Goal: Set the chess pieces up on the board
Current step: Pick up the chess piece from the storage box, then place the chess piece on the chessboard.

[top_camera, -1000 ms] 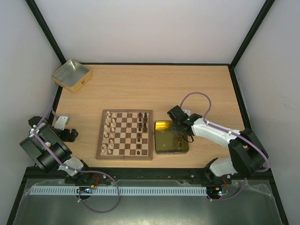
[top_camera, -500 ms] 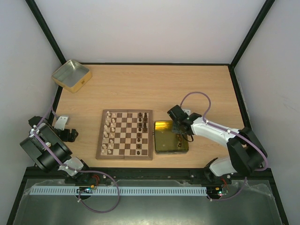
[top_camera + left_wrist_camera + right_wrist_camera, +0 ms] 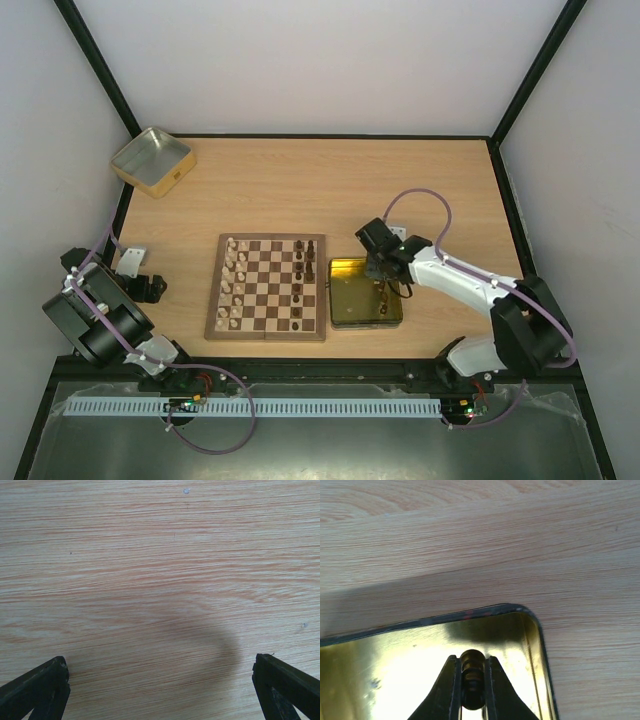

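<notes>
Right gripper (image 3: 471, 660), its arm (image 3: 455, 280) reaching from 5 o'clock and bent down over the shiny gold tin (image 3: 350, 302), pinches one small turned brown chess piece (image 3: 472, 680). Left gripper (image 3: 160, 662) hangs spread wide above grainy pale table (image 3: 150, 555). Checked wooden board (image 3: 268, 290), at 9 o'clock of the tin, carries pale pieces (image 3: 233, 280) and dark pieces (image 3: 303, 272).

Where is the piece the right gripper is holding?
The dark brown piece is pinched in the right gripper over the yellow-gold tin, near one corner, just right of the board in the top view.
</notes>
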Action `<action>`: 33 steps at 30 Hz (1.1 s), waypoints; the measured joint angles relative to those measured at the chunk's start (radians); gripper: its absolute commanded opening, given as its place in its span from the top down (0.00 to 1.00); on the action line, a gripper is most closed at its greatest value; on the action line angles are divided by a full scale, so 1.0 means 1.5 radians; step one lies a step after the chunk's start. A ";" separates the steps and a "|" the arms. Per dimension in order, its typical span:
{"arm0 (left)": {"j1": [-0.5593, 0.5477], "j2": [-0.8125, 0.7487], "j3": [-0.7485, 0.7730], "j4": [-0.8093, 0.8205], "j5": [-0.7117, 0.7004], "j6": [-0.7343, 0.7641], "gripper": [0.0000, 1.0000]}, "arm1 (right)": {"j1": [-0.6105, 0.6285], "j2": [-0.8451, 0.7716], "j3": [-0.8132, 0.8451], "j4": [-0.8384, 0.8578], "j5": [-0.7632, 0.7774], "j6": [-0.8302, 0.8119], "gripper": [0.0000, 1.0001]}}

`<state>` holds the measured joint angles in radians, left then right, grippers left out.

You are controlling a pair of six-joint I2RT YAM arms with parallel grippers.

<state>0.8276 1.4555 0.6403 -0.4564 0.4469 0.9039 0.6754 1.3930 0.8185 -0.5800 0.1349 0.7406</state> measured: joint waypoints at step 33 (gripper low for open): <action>0.000 -0.002 -0.002 0.004 0.000 -0.007 0.01 | 0.288 0.120 0.151 0.021 -0.018 0.128 0.98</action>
<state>0.8276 1.4532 0.6376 -0.4507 0.4469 0.8928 1.1080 1.5723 1.0443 -0.5484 0.1074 0.9321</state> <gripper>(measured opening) 0.991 0.046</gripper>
